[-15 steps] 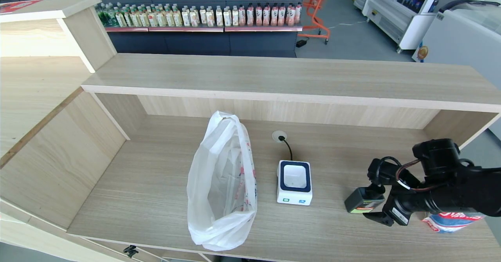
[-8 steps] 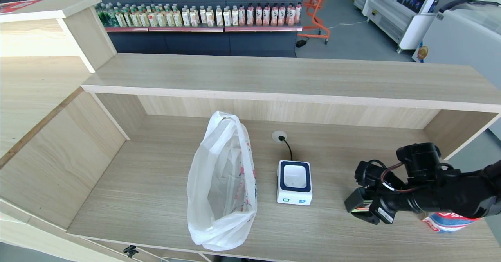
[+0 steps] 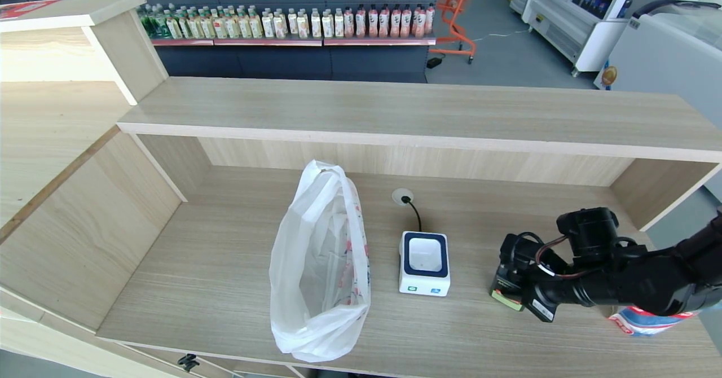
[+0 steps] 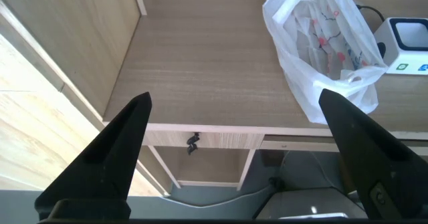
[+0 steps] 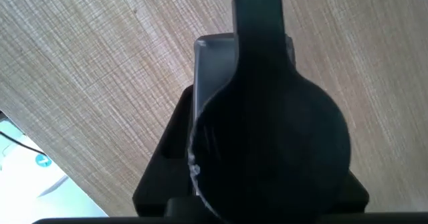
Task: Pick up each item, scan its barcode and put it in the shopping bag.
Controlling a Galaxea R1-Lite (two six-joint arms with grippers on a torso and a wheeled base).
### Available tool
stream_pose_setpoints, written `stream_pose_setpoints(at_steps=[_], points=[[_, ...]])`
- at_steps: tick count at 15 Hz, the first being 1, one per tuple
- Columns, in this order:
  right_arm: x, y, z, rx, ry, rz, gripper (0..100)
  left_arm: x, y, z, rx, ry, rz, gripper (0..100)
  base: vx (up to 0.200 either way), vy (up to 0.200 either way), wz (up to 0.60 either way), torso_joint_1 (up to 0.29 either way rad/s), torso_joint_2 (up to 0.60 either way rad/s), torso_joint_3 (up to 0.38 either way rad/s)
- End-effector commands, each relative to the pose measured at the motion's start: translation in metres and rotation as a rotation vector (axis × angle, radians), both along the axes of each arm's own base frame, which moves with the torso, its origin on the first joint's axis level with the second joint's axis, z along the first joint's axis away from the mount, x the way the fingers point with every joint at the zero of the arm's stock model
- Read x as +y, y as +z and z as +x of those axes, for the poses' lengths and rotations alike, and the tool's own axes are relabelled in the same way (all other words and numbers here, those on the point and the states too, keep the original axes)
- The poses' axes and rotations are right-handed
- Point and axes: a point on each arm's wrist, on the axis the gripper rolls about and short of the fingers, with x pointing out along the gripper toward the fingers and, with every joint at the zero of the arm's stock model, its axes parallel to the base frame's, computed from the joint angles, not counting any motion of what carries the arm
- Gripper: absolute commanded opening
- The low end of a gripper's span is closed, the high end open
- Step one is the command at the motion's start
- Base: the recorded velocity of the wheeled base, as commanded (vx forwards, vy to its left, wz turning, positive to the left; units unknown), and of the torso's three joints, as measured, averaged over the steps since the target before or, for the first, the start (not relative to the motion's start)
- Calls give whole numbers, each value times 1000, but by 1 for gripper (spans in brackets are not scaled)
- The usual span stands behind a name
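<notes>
The right gripper (image 3: 510, 285) pinches a small dark box (image 3: 501, 295) at 3 o'clock of the barcode scanner (image 3: 424, 262), not yet over its window. I judge that scanning and bagging are both left to do. The shopping bag (image 3: 318, 265) stands at the scanner's 9 o'clock. A red-and-white packet (image 3: 643, 320) lies untouched, and the left gripper (image 4: 234, 103) hangs spread.

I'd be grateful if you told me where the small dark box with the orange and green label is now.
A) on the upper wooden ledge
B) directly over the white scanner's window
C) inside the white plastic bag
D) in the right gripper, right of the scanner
D: the right gripper is shut on the small dark box, right of the white scanner and apart from the white plastic bag.
</notes>
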Motion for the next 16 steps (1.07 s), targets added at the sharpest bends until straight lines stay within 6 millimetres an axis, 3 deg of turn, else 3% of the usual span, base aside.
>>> stream_pose_setpoints(at_steps=[1, 4, 6, 7, 9, 11, 12, 14, 16], points=[[1, 12, -4, -44, 15, 19, 0, 0, 0, 0, 0, 0, 0, 100, 0, 0, 0, 0, 0, 0], [-17, 49, -13, -190, -33, 42, 0, 0, 0, 0, 0, 0, 0, 100, 0, 0, 0, 0, 0, 0], [-40, 85, -53, -395, -105, 38, 0, 0, 0, 0, 0, 0, 0, 100, 0, 0, 0, 0, 0, 0], [-44, 91, -73, -478, -110, 27, 0, 0, 0, 0, -1, 0, 0, 100, 0, 0, 0, 0, 0, 0], [-42, 114, -95, -685, -27, -63, 0, 0, 0, 0, -1, 0, 0, 100, 0, 0, 0, 0, 0, 0], [-35, 126, -104, -832, 195, -164, 0, 0, 0, 0, -1, 0, 0, 100, 0, 0, 0, 0, 0, 0], [-32, 127, -106, -917, 418, -236, 0, 0, 0, 0, 0, 0, 0, 100, 0, 0, 0, 0, 0, 0], [-24, 118, -105, -1087, 845, -316, 0, 0, 0, 0, -1, 0, 0, 100, 0, 0, 0, 0, 0, 0], [-14, 105, -107, -1185, 1090, -405, 0, 0, 0, 0, -1, 0, 0, 100, 0, 0, 0, 0, 0, 0]])
